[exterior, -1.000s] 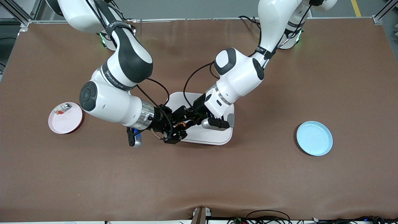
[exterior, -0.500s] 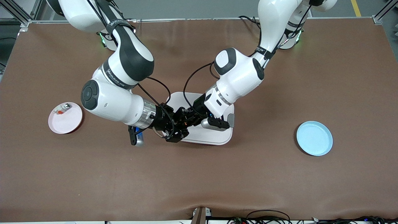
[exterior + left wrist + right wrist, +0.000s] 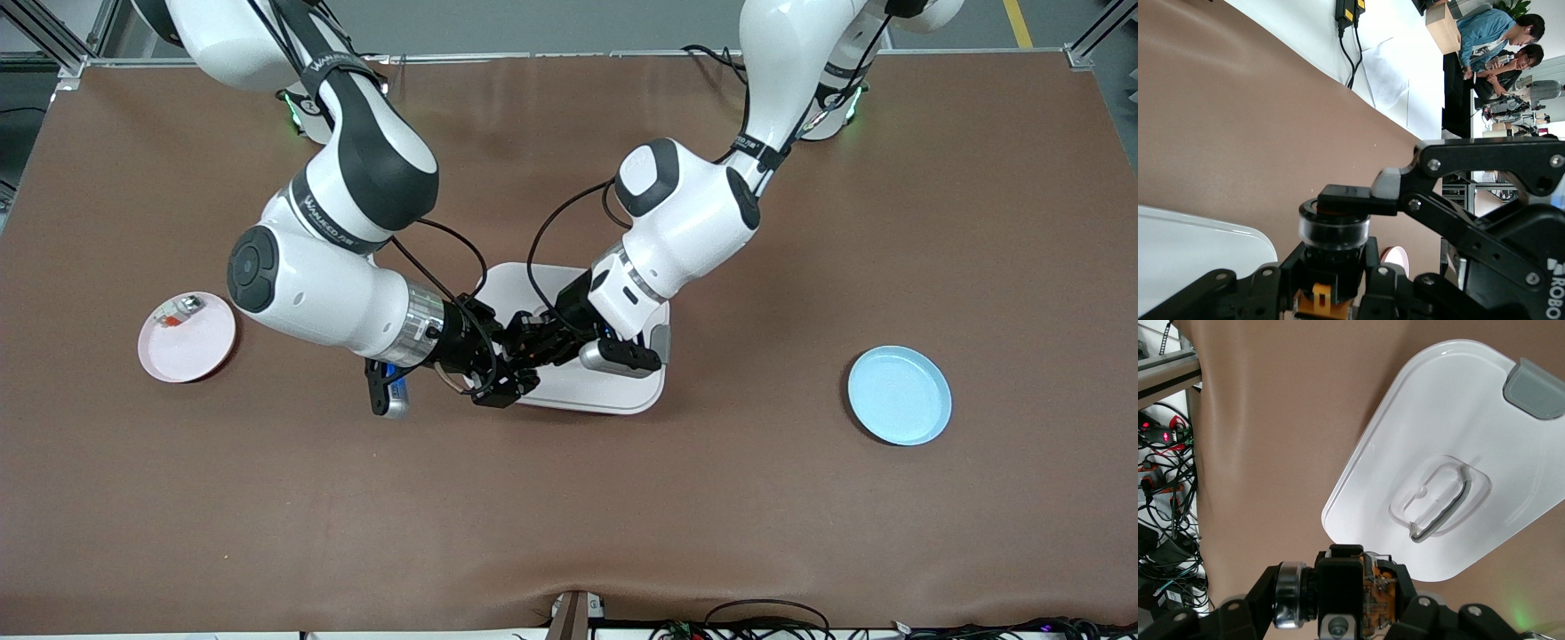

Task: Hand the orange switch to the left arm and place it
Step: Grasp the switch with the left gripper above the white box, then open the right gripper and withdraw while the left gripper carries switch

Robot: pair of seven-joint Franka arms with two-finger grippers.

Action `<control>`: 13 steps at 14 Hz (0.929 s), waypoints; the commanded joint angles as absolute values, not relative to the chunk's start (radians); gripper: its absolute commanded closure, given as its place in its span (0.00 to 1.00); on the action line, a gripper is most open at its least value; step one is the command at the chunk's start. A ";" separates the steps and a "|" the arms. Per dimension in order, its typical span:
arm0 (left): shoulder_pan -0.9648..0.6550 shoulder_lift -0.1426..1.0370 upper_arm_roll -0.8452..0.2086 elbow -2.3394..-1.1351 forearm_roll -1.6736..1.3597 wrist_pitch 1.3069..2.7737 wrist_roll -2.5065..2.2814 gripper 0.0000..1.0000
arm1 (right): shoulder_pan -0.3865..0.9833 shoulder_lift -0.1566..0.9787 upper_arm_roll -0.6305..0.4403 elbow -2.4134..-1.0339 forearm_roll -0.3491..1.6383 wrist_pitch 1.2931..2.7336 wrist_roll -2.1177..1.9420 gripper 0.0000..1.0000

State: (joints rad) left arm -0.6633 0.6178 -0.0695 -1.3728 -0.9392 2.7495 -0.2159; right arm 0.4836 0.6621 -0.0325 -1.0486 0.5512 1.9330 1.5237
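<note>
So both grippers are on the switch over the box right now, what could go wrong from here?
Both the left gripper and the right gripper are shut on the orange switch above the edge of the box. If the right lets go before the left's grip is firm, the switch may drop onto the lid. If either arm pulls away early, the switch could twist out. The crowded fingers may also bump.

The orange switch (image 3: 1333, 233) is clamped by the left gripper (image 3: 1331, 283) and the right gripper (image 3: 1358, 200), above the brown tabletop (image 3: 1238, 120) and the box (image 3: 1191, 253) corner.
</note>
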 commanded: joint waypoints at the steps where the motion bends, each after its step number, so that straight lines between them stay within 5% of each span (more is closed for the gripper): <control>1: -0.669 0.621 -0.069 -1.358 -0.946 2.760 -0.206 1.00 | 0.474 0.687 -0.034 -0.991 0.569 1.922 1.528 1.00; 3: -0.670 0.621 -0.068 -1.358 -0.945 2.760 -0.206 1.00 | 0.471 0.687 -0.034 -0.989 0.569 1.922 1.528 1.00; 4: -0.670 0.620 -0.067 -1.358 -0.936 2.760 -0.207 1.00 | 0.471 0.687 -0.034 -0.991 0.569 1.922 1.528 0.86; 5: -0.667 0.620 -0.067 -1.358 -0.925 2.760 -0.207 1.00 | 0.469 0.687 -0.034 -0.991 0.569 1.922 1.528 0.14; 6: -0.666 0.620 -0.067 -1.358 -0.916 2.760 -0.209 1.00 | 0.469 0.687 -0.035 -0.989 0.569 1.921 1.528 0.00; 13: -0.658 0.560 -0.066 -1.403 -0.868 2.743 -0.216 1.00 | 0.402 0.683 -0.032 -0.989 0.569 1.795 1.375 0.00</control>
State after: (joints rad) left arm -0.6627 0.6032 -0.0691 -1.3618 -0.8976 2.7497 -0.2136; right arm 0.4491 0.6629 -0.0404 -1.0312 0.5512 1.8666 1.4476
